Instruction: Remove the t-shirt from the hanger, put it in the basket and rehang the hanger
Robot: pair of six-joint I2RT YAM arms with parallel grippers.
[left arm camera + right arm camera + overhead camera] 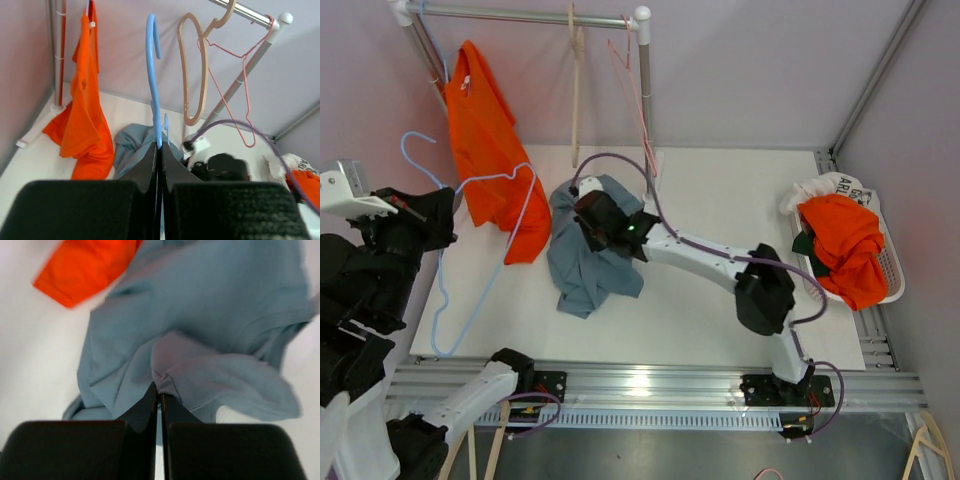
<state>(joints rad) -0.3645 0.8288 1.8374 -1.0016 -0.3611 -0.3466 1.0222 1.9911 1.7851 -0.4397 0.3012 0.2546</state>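
Blue-grey fabric t-shirt [588, 275] crumpled on white table [720, 200].
Right gripper [159, 392] pinches a fold of it; left gripper [159, 145] clamps thin light-blue plastic hanger [152, 75], at left.

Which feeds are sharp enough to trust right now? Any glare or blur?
Top external: evenly lit, crisp, no glare on the table. Left wrist: blue hanger fairly sharp, the near fingers out of focus. Right wrist: soft throughout, the blue-grey t-shirt and the orange cloth at the top smeared.
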